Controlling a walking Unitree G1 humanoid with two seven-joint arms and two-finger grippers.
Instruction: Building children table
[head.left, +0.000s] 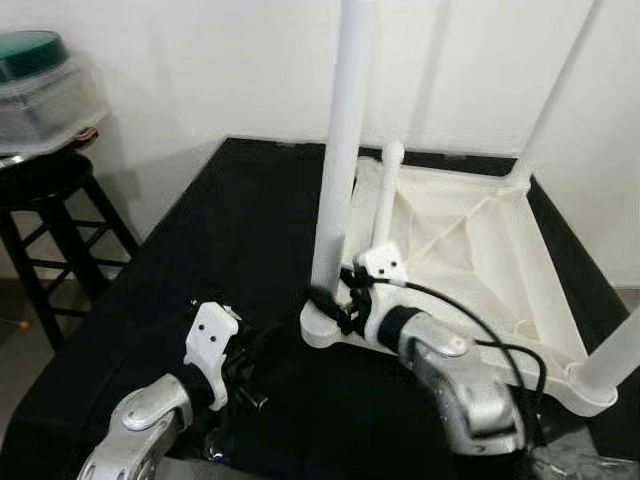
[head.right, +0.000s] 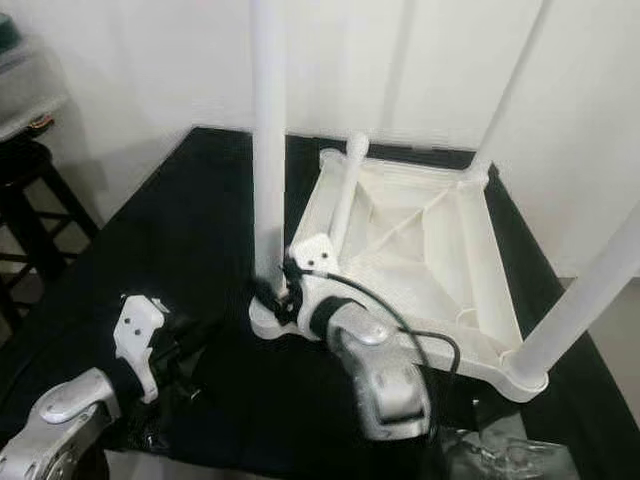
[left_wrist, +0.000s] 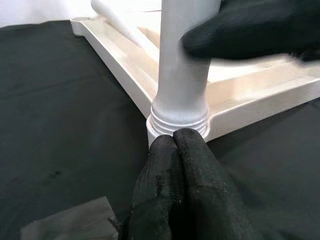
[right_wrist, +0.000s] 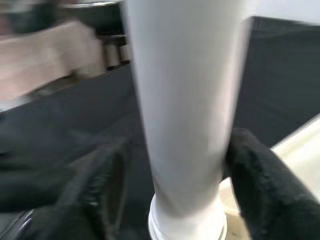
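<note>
Table (head.left: 480, 250) lies upside down on the black cloth (head.left: 200, 260), right gripper (head.left: 338, 297) open around the near leg (head.left: 340, 150), left gripper (left_wrist: 175, 150) pinched together by the exposed threads — keep twisting squarely.

A black wooden stool (head.left: 55, 215) stands at the left, by the white wall (head.left: 210, 60). On its seat rests a clear plastic container (head.left: 45, 105) with a green lid (head.left: 30, 50).

Even, bright indoor light; white table leg (right_wrist: 185, 115) glares and blurs in right wrist view; black bench (head.left: 200, 260) swallows detail.
</note>
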